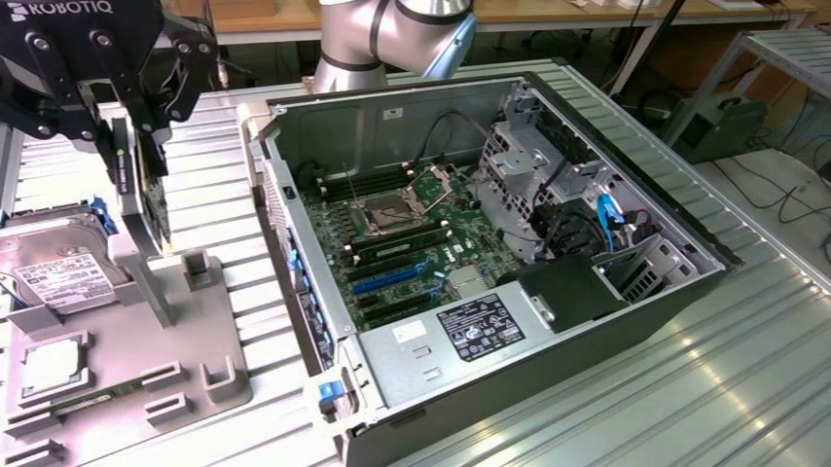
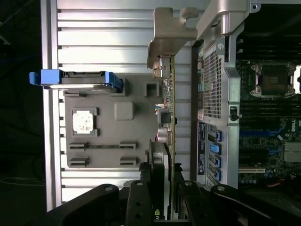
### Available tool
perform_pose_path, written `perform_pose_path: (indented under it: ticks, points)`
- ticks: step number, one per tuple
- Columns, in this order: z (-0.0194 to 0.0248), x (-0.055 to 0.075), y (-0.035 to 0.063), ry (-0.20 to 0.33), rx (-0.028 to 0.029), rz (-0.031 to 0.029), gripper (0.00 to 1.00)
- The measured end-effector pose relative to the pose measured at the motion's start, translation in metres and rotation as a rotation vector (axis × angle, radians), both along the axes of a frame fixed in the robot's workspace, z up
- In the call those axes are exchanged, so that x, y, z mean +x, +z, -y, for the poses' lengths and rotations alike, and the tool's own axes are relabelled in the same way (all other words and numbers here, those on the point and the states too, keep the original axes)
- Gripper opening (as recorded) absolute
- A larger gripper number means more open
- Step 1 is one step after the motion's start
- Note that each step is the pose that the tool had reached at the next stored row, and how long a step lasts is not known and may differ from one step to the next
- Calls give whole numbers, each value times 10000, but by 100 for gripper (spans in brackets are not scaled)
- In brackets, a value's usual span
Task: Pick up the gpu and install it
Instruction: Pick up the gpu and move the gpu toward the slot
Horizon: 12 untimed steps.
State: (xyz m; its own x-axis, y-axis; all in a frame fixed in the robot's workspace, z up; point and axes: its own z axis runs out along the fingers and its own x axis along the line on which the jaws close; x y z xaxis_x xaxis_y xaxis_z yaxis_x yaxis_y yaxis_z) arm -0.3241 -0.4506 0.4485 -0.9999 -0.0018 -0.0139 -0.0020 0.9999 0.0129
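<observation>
A ribbed silver aluminium table (image 1: 727, 370) carries an open dark-sided tower computer case (image 1: 341, 126) lying on its side with its green motherboard (image 1: 403, 243) exposed. A flat grey plastic parts tray (image 1: 195, 341) sits beside it at the exterior view's left. Behind are a wooden bench (image 1: 260, 15) and the arm's silver base (image 1: 357, 39), with loose cables on the floor (image 1: 766, 185) at the exterior view's right. A boxy silver hard drive (image 1: 53, 268) with blue rails stands in the tray. The black gripper (image 1: 130, 112) is clamped on the gpu (image 1: 140, 185), a thin dark expansion card hanging upright over the tray. Whether its lower edge is clear of the tray I cannot tell. In the wrist view the gpu (image 2: 172, 108) shows edge-on between the gripper (image 2: 164, 202) fingers, its silver metal bracket (image 2: 167, 33) at the far end.
</observation>
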Motion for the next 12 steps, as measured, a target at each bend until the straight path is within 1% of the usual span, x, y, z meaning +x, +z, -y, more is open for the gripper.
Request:
perform_pose_path:
  ticks: [6, 10, 12]
  points:
    - [0, 0, 57, 1, -1, -1, 28]
    - [0, 0, 57, 2, -1, 0, 28]
    - [0, 3, 57, 2, -10, 1, 28]
